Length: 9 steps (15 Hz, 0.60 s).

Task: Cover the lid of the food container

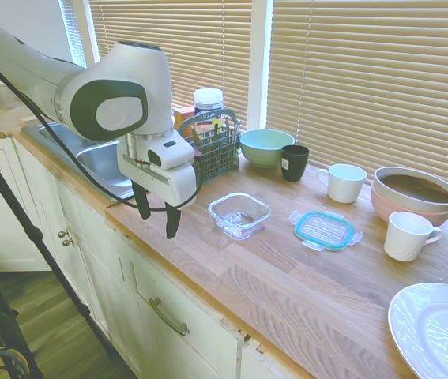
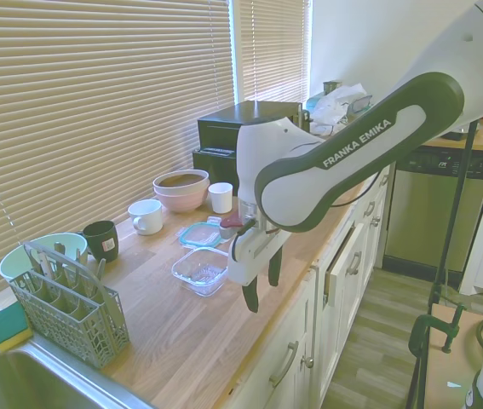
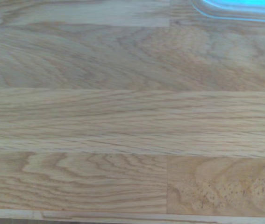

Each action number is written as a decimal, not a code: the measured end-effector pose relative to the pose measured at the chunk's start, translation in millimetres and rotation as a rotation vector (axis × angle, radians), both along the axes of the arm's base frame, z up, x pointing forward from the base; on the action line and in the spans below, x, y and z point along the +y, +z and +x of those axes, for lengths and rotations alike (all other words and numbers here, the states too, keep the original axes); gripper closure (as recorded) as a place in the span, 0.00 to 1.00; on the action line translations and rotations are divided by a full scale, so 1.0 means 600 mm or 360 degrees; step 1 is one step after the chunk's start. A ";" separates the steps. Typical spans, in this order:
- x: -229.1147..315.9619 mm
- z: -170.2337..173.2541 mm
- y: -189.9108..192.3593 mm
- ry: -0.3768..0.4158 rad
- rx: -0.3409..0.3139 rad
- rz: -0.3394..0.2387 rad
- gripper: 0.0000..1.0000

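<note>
A white robot arm's two-finger hand (image 1: 158, 215) hangs empty over the front edge of a pale wooden kitchen counter (image 1: 287, 276), its dark fingers (image 2: 250, 296) pointing down and standing apart with nothing between them. Using the small clear rounded-rectangular food container (image 1: 239, 214) as the landmark, the hand sits just off its near side toward the sink, above the bare wood and touching nothing. The container stands open and upright near the counter's middle, seemingly left clear on all sides so a lid can come down from above. The flat clear plastic lid with a teal rim and small snap tabs (image 1: 324, 229) lies flat on the counter just beyond the container, on the side away from the hand, near it but not touching. Because it lies flat, its edge looks like the likeliest place to take hold. Farther from the container along the window stand a mint green round bowl (image 1: 265, 147), a dark cup (image 1: 294, 163), a white mug (image 1: 343, 182) and stacked pink-and-white bowls (image 1: 413, 193), well out of the way. The wrist view shows mostly wood grain, with a pale glassy edge in one corner. The task appears not yet begun: the hand must first pass over the container to reach the lid.
</note>
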<state>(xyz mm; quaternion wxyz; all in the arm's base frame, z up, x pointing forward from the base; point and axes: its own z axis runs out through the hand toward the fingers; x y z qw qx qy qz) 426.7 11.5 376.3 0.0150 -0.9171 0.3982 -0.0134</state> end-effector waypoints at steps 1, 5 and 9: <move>0.000 0.000 -0.001 0.0002 0.0001 -0.0004 0.00; 0.001 0.007 0.011 0.0017 -0.0022 -0.0016 0.00; -0.024 0.029 0.054 -0.0020 -0.0057 0.0000 0.00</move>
